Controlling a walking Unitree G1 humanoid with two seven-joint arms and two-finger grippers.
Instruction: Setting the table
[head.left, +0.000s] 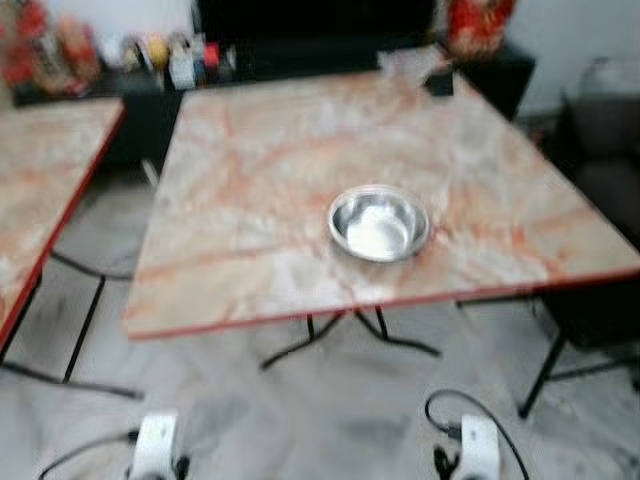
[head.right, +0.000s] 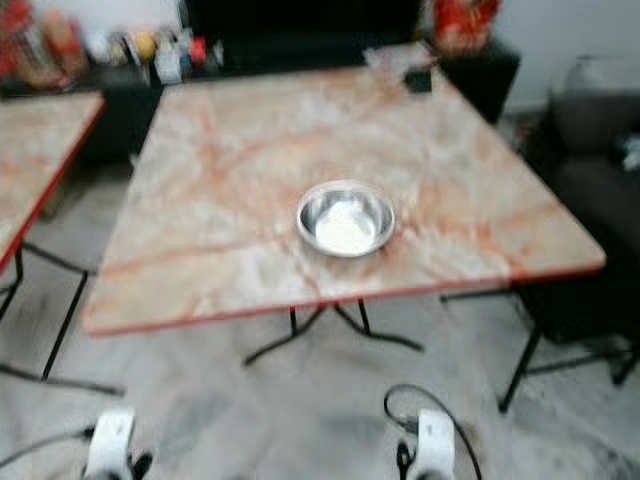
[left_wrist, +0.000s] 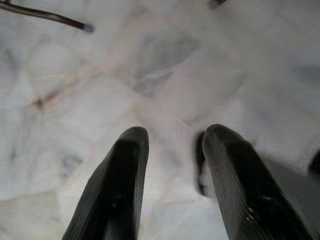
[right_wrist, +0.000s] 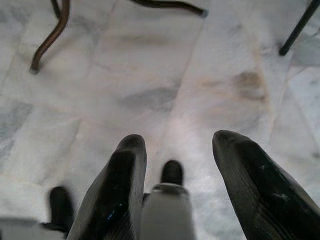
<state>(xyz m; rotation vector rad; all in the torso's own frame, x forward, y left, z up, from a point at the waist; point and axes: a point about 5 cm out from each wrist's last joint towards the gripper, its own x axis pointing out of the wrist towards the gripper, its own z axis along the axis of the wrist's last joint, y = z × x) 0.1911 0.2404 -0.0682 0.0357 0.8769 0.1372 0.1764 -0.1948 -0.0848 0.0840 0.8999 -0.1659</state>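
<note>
A shiny steel bowl sits near the front edge of a square marble-patterned table with a red rim. It looks empty, though the picture is blurred. Both arms hang low in front of the table, the left arm and the right arm at the bottom of the eye views. In the left wrist view my left gripper is open over the pale marble floor with nothing between its fingers. My right gripper is open too, pointing down at the floor and holding nothing.
A second table of the same kind stands at the left. A dark cabinet with jars and packets runs along the back. A small dark object lies on the table's far corner. A dark seat stands at the right. Black table legs cross the floor.
</note>
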